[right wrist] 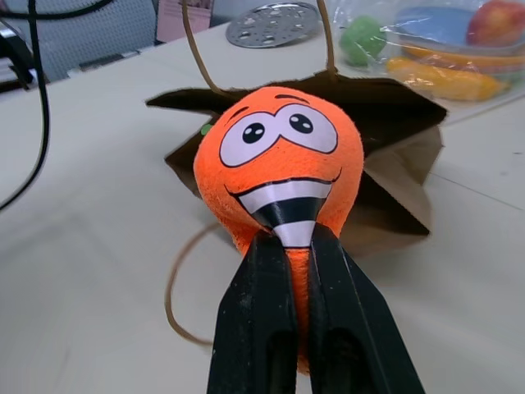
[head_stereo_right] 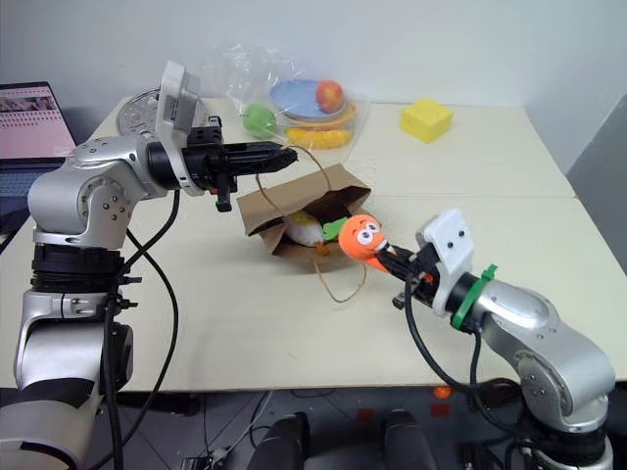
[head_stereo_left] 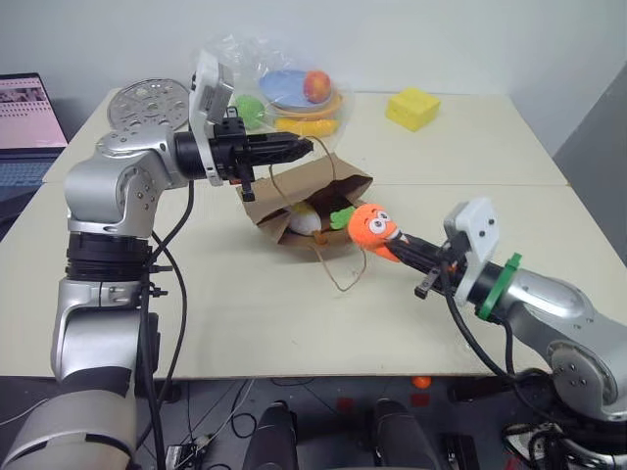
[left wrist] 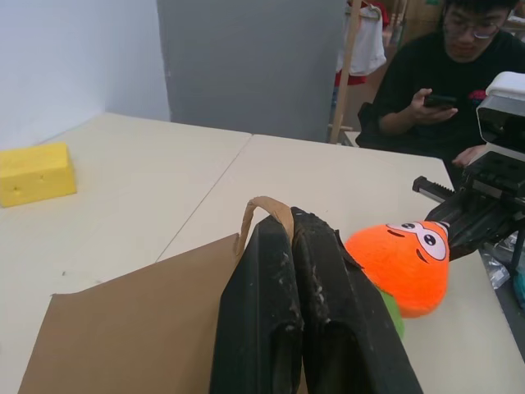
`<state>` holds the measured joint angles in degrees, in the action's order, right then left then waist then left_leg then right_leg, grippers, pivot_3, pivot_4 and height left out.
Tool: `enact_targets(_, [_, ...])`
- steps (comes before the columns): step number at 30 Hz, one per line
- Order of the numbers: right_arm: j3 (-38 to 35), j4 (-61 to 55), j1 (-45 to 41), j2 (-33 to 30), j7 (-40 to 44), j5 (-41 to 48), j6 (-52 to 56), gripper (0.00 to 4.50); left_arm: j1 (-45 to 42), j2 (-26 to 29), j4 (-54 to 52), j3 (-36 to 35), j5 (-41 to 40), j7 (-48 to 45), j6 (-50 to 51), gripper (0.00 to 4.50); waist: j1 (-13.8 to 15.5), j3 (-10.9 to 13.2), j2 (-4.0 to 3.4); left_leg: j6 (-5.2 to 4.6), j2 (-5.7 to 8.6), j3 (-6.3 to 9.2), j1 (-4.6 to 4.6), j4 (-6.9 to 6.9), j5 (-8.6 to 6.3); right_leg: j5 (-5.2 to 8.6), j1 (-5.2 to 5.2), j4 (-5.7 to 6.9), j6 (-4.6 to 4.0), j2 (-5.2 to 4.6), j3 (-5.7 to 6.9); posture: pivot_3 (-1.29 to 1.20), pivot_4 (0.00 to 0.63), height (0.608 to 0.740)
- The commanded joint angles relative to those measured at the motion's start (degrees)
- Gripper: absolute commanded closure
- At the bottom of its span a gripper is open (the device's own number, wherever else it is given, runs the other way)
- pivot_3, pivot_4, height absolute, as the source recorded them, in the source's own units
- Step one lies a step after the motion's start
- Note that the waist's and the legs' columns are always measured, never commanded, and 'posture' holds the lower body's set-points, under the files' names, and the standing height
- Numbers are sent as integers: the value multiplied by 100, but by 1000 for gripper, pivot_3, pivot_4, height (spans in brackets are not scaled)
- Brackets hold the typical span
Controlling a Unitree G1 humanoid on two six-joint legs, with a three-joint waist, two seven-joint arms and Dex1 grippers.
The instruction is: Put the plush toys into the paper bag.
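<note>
Now carrot (right wrist: 279,168) pinched in R gripper (right wrist: 297,246) tips.

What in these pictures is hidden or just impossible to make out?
- Egg toy: in both eye views it sits inside the paper bag, whose walls hide most of it.
- Carrot toy: its thin end is covered by the right gripper in the right wrist view.
- Laptop: cut off by the picture edge, its screen too small to read.
</note>
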<state>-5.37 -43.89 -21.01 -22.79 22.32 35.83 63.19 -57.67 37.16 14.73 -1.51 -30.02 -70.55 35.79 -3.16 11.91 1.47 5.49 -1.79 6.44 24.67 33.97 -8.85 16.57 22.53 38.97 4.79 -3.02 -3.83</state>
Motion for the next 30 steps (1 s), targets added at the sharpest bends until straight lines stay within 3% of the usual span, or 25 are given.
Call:
enact_targets(1, [304, 276, -202, 152, -394, -205, -37, 4487, -165, -42, -99, -38, -1, 11, -84, 4500, 14, 0, 0, 0, 1, 0, 1, 0, 0, 0, 0, -1, 0, 0, 0, 0, 150, 740])
enact_targets(8, [1045, 1425, -668, 484, -940, -1200, -672, 4487, -89, 27, -277, -87, -66, 4, 51, 4500, -9, 0, -1, 0, 1, -3, 1, 0, 0, -1, 5, 1, -1, 0, -3, 0, 150, 740])
enact_targets(17, [1665, 3058, -1485, 1062, -819, -1926, -1577, 4487, -79, 15, -346, -86, -76, 11, 107, 4500, -21, 1, -1, 0, 1, -2, 2, -3, 0, -1, 10, 3, -1, 0, -1, 0, 150, 740])
enact_targets(23, [1703, 3559, -1703, 1268, -692, -2103, -1847, 4487, -86, 52, -385, -97, -78, -4, 127, 4500, -12, 1, -1, 0, 1, 0, 2, -6, 0, -1, 11, 3, -1, 0, 2, 0, 150, 740])
enact_targets(30, [1323, 4999, -2226, 1933, -957, -2298, -2791, 4487, 76, 110, -672, -72, -244, -181, 316, 4500, -37, 1, -1, 0, 0, 0, 2, -6, 0, -1, 12, 6, -1, 0, 1, 0, 150, 740])
